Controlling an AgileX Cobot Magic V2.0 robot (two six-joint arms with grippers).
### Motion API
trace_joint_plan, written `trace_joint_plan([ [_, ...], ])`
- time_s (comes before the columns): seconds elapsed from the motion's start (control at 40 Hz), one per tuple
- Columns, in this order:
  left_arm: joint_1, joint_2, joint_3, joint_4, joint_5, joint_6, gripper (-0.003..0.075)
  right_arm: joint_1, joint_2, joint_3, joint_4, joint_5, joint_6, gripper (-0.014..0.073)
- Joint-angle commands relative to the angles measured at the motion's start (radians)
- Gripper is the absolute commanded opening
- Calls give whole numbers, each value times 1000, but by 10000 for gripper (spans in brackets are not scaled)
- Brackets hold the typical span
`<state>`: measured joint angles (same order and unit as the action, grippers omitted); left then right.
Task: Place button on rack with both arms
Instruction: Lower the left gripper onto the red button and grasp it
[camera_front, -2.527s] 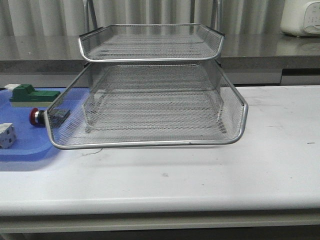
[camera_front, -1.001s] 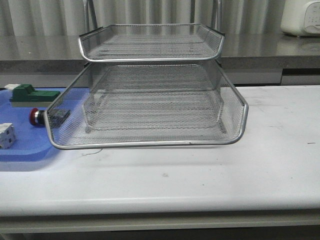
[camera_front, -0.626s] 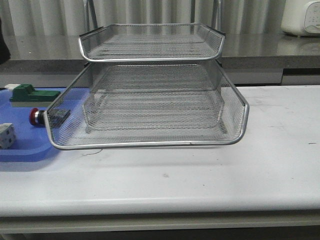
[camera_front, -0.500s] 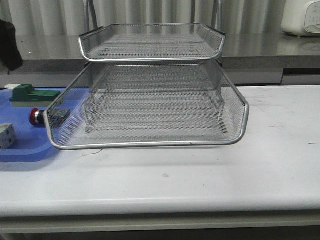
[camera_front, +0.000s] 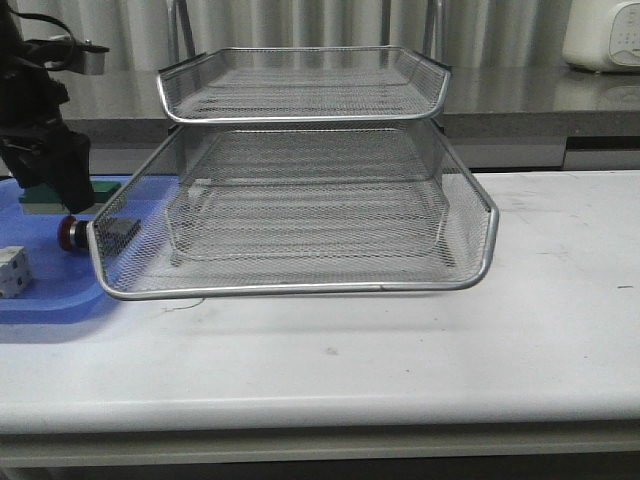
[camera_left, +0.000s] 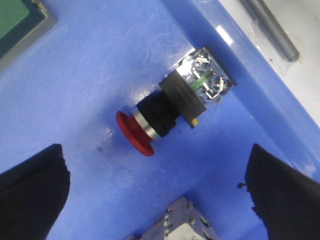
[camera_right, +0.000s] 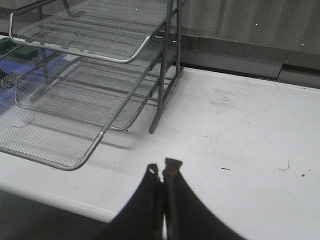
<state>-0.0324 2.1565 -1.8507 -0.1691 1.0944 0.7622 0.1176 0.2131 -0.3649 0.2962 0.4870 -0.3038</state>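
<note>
- Red-headed button (camera_left: 172, 108) lies on its side on the blue tray (camera_left: 100, 65), beside the rack's low front corner; not on the rack (camera_front: 300, 200).
- Front view: the button's red head (camera_front: 68, 234) and silver collar show, the black body partly behind the rack's mesh and the left arm (camera_front: 40, 130) just above it.
- Left wrist view shows the button whole: silver collar, black body, terminal end with a green and yellow bit, all untouched.
- Left end effector (camera_left: 160, 190) spread wide, one dark finger (camera_left: 32, 182) on each side of the view, button in the gap, neither touching it.
- Same view: corner of the green-and-beige block (camera_left: 20, 25) and top of the white block (camera_left: 175, 225) near the button.
- Right end effector (camera_right: 161, 172) only shows in the right wrist view: fingertips pressed together, holding nothing, over bare white desk (camera_right: 240, 130), well apart from the rack.
- Front view shows no right arm at all.
</note>
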Motion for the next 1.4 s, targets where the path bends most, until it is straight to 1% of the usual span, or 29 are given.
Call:
trace_joint_plan([
  [0.0, -13, -19, -66, -23, 5, 4, 676, 4, 10, -24, 12, -81, 0, -60],
  [0.15, -26, 32, -106, -11, 11, 4, 676, 4, 10, -24, 12, -81, 0, -60],
  [0.3, -39, 76, -155, -3, 52, 6, 676, 4, 10, -24, 12, -81, 0, -60],
  [0.48, -52, 100, -163, 26, 28, 10, 676, 4, 10, -24, 12, -81, 0, -60],
  [1.05, -52, 146, -176, 16, -18, 21, 668, 4, 10, -24, 12, -81, 0, -60],
  [1.13, -52, 146, -176, 16, -16, 21, 630, 4, 10, -24, 12, -81, 0, -60],
  [1.2, -52, 146, -176, 16, -16, 21, 564, 4, 10, -24, 12, -81, 0, -60],
  [1.38, -50, 146, -176, 16, -16, 21, 353, 4, 10, -24, 12, -81, 0, -60],
])
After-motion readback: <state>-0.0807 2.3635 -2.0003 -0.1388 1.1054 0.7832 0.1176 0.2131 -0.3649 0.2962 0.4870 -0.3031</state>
